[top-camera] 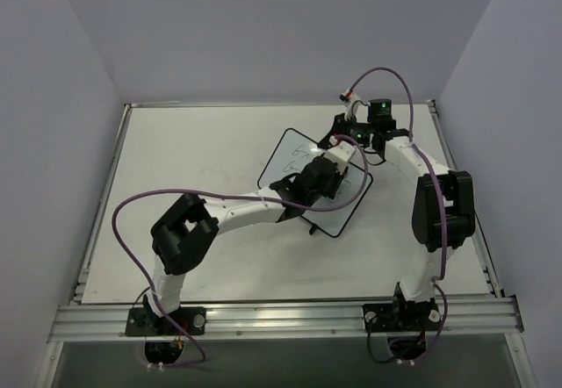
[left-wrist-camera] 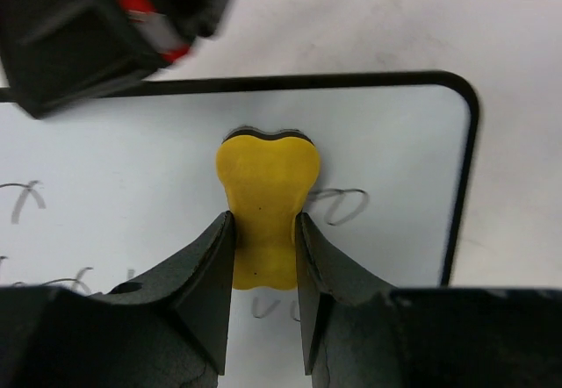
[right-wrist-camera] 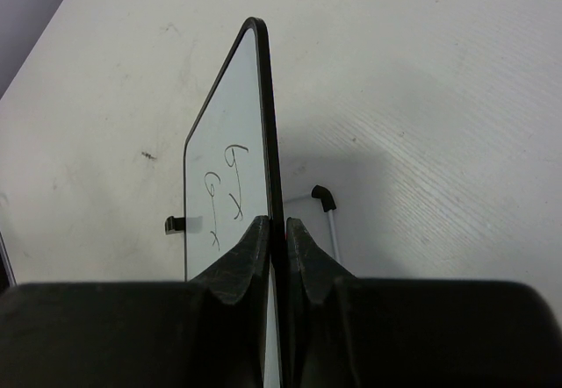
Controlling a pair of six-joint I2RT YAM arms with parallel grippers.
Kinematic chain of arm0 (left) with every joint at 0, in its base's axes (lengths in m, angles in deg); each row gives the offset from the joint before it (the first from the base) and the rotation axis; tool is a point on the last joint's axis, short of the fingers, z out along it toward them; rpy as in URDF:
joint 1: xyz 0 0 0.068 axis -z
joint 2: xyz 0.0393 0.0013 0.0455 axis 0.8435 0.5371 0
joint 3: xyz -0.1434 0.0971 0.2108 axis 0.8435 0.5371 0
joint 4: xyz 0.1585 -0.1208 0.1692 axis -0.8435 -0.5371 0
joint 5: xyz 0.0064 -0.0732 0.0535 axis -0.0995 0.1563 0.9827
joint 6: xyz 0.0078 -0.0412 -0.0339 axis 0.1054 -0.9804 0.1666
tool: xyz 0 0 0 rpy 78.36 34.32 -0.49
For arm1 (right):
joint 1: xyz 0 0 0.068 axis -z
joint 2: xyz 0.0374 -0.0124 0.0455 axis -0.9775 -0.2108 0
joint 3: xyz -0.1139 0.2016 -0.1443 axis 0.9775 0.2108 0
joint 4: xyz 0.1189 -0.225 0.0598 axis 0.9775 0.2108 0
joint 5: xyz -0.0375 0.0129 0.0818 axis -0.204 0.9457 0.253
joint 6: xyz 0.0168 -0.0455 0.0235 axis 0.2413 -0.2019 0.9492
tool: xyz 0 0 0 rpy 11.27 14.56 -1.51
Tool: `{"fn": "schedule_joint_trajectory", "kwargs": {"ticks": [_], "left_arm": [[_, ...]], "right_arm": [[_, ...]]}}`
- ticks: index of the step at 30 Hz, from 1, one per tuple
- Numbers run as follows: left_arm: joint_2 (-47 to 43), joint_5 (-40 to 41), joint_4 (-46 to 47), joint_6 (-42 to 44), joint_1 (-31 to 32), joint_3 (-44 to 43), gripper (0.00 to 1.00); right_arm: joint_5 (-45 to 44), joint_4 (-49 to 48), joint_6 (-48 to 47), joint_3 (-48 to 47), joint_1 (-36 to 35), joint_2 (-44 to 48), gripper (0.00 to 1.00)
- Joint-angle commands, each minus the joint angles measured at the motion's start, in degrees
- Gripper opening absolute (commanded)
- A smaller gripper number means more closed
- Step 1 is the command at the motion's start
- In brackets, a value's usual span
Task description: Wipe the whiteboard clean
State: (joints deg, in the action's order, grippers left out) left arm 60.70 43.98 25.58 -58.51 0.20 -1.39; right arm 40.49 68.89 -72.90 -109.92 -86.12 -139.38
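Table (top-camera: 202,256): stretching out white under both arms, carrying everything between its near and far edges.

Whiteboard (top-camera: 290,155): sitting right of the table's middle, closer to the far edge than the near one, turned at an angle to the table's edges. Showing a thin black rim and rounded corners (left-wrist-camera: 395,160). Appearing edge-on and tilted in the right wrist view (right-wrist-camera: 224,142); how far it is lifting off the surface is not clear.

Right gripper (right-wrist-camera: 275,226): reaching in from the far right corner's side (top-camera: 356,133), pinching the whiteboard's rim between nearly closed fingers.

Left gripper (left-wrist-camera: 263,221): reaching across from the near left corner to hang over the board (top-camera: 338,164), squeezing the yellow eraser at its waist.

Yellow eraser (left-wrist-camera: 268,186): pressing against the board face close to a rounded corner, bulging above the fingers.

Handwriting (right-wrist-camera: 226,186): showing as thin dark strokes, some looping just beside the eraser (left-wrist-camera: 338,205).

Black foot (right-wrist-camera: 176,224): sticking out from the board's rim.
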Motion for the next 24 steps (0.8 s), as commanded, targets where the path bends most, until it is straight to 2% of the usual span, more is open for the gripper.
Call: {"fn": "schedule_joint_trajectory", "kwargs": {"ticks": [1,5,11,19,24], "left_arm": [[3.29,-4.04,-3.49,1.42,3.1,-0.65,0.02],[2.94,-3.78,-2.08,1.59,5.39,1.02,0.02],[2.59,-2.64,-2.16,0.72,4.95,1.55,0.02],[2.5,-1.85,-5.06,-3.32,-5.14,1.73,0.02],[2.76,-1.59,-5.94,-4.03,-8.84,1.29,0.02]], "right_arm": [[0.92,1.23,-0.01,0.35,-1.81,3.76,0.0],[0.92,1.23,-0.01,0.35,-1.81,3.58,0.0],[0.92,1.32,-0.01,0.44,-1.81,3.76,0.0],[0.92,1.41,0.08,0.35,-1.9,3.93,0.0],[0.83,1.49,-0.01,0.53,-1.99,3.93,0.0]]}}
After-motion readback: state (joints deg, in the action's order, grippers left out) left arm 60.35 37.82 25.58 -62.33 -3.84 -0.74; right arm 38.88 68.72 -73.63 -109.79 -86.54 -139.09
